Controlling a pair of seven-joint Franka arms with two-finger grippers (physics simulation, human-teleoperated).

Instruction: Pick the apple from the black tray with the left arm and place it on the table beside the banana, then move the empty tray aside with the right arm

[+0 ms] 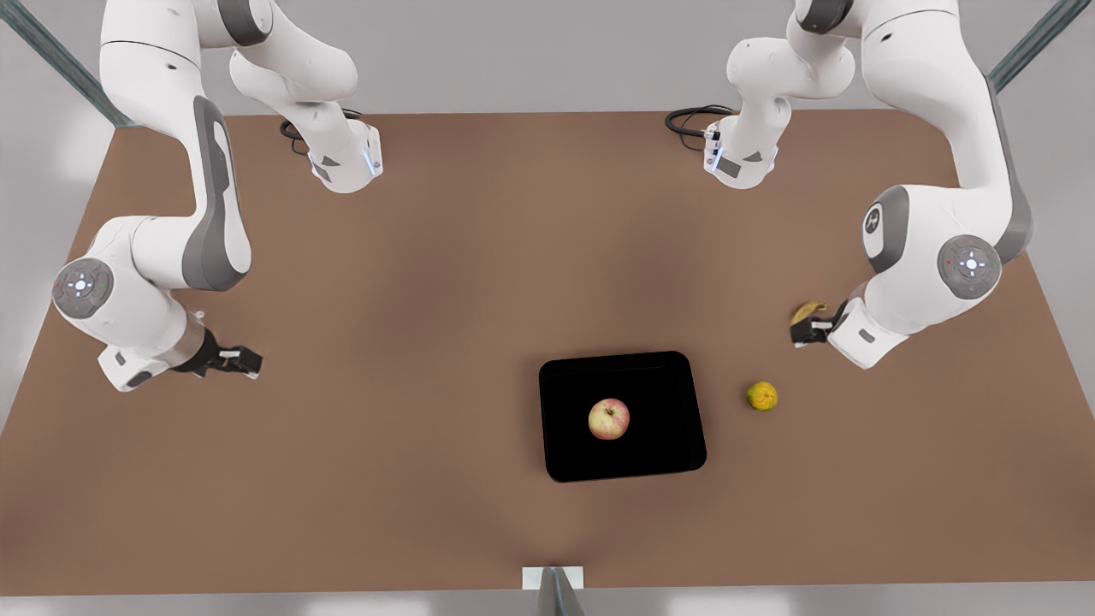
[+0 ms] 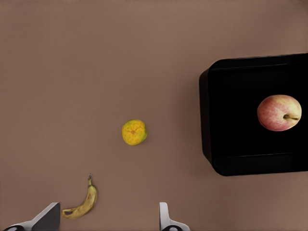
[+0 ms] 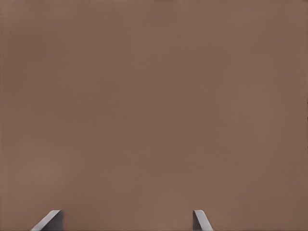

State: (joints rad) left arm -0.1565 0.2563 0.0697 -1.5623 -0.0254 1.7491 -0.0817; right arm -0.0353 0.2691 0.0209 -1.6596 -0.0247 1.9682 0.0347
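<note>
Pink-red, yellow-blushed apple point(image 1: 609, 419) is lying centre-frame in the glossy black tray point(image 1: 667, 376). Left gripper point(image 1: 802, 332), apparently over the banana point(image 1: 807, 310), and right gripper point(image 1: 244, 361) are hovering, fingers spread, empty.

Apple point(image 1: 608, 418) in tray point(image 1: 565, 453) centre, tray near table point(image 1: 411, 282) front edge. Citrus point(image 1: 761, 395) toward front view's right of tray; banana point(image 1: 807, 310) behind it.
</note>
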